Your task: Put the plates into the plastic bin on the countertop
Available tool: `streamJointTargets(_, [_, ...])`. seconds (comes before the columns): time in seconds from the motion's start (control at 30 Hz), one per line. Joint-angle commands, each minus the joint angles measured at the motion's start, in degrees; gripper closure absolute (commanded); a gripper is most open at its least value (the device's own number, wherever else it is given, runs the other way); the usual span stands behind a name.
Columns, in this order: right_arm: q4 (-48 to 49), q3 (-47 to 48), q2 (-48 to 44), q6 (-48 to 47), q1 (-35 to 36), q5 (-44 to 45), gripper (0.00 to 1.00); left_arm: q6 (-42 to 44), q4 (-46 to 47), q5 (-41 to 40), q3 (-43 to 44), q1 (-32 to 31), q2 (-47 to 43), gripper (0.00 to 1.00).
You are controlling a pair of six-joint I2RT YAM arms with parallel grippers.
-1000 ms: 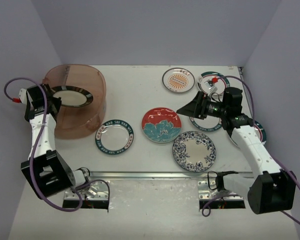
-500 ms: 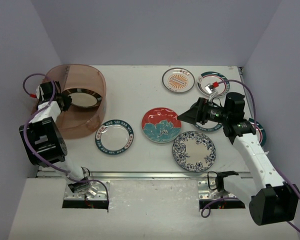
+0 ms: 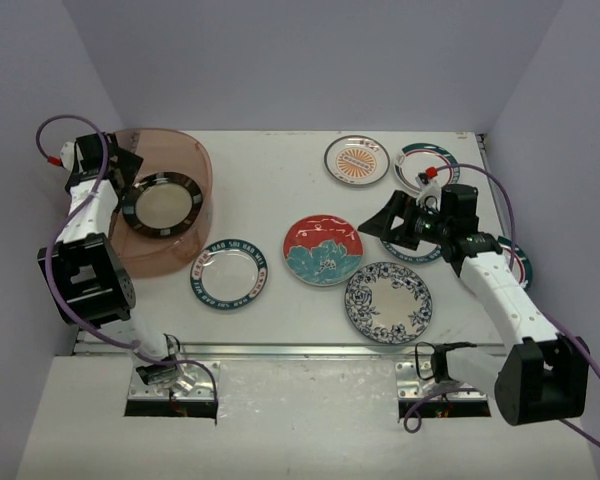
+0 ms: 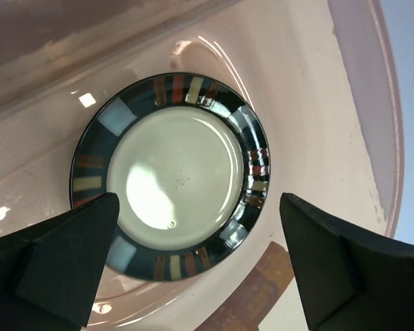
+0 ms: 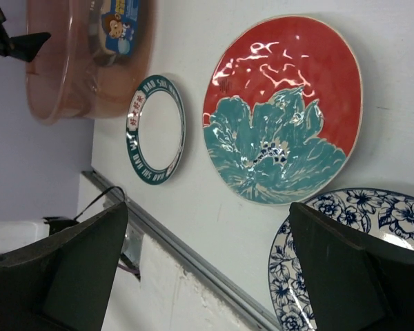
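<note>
The left tool has just let go: the black-rimmed plate now lies flat in the plastic bin, so 1 plate is done. The right tool is spread and empty.

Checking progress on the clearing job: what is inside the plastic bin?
One black-rimmed plate lies flat on the plastic bin floor. Anything beneath it is hidden by the plate.

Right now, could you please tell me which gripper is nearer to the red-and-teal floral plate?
Right. The right gripper hovers just to the right of the red-and-teal floral plate; the left gripper is far off, above the plastic bin.
</note>
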Motion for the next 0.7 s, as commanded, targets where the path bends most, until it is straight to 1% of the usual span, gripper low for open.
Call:
streamJointTargets(0.0, [17.0, -2.2, 5.2, 8.7, -2.3, -5.7, 0.01, 2.4, -3.8, -2.5, 6.6, 0.3, -3.7, 0.00])
streamJointTargets(0.03, [16.6, -0.8, 7.7, 8.4, -2.3, -6.5, 0.01, 2.7, -4.8, -2.1, 7.7, 0.6, -3.5, 0.00])
streamJointTargets(0.07, [14.1, 1.6, 10.4, 6.7, -2.2, -6.3, 0.01, 2.8, -5.9, -1.5, 8.6, 0.9, -3.5, 0.00])
streamJointTargets(0.13, [6.9, 9.5, 18.3, -0.8, -1.7, -5.2, 0.01, 3.3, -8.7, 0.2, 10.3, 1.2, -4.7, 0.00])
streamJointTargets(0.2, [1.6, 15.2, 23.4, -5.4, -1.1, -2.6, 0.01, 4.4, -8.7, 2.9, 9.7, 1.3, -8.6, 0.00])
streamJointTargets(0.23, [-1.2, 18.0, 26.0, -7.6, -0.9, -0.6, 0.01, 5.0, -7.9, 5.3, 8.8, 1.3, -10.9, 0.00])
streamJointTargets(0.27, [-3.5, 20.7, 28.5, -9.6, -0.8, 1.0, 0.01, 6.1, -6.3, 9.2, 7.6, 1.3, -14.9, 0.00])
streamJointTargets(0.33, [-7.9, 27.1, 35.6, -13.3, -0.5, 1.5, 0.02, 7.8, -2.8, 16.9, 2.1, 1.2, -20.7, 0.00])
streamJointTargets(0.4, [-10.1, 31.6, 41.3, -16.5, 0.6, 3.3, 0.04, 10.4, 0.7, 28.0, -4.0, 1.0, -30.6, 0.00])
streamJointTargets(0.43, [-12.2, 33.4, 42.3, -18.0, 1.1, 3.8, 0.06, 11.6, 0.7, 30.6, -6.5, 0.8, -34.3, 0.00])
streamJointTargets(0.5, [-13.9, 35.0, 44.8, -19.7, 1.8, 4.8, 0.12, 13.4, 1.2, 34.7, -10.1, 0.7, -41.8, 0.00])
streamJointTargets(0.57, [-13.1, 34.6, 45.7, -21.9, 3.0, 4.9, 0.17, 14.5, 1.8, 36.9, -15.1, 0.5, -48.2, 0.00])
streamJointTargets(0.6, [-12.9, 34.7, 46.2, -22.7, 3.4, 4.7, 0.19, 14.5, 1.8, 36.9, -16.9, 0.6, -48.3, 0.00])
streamJointTargets(0.67, [-13.6, 36.3, 48.0, -25.3, 4.0, 2.8, 0.22, 15.3, 2.2, 40.7, -20.2, 0.6, -53.2, 0.00])
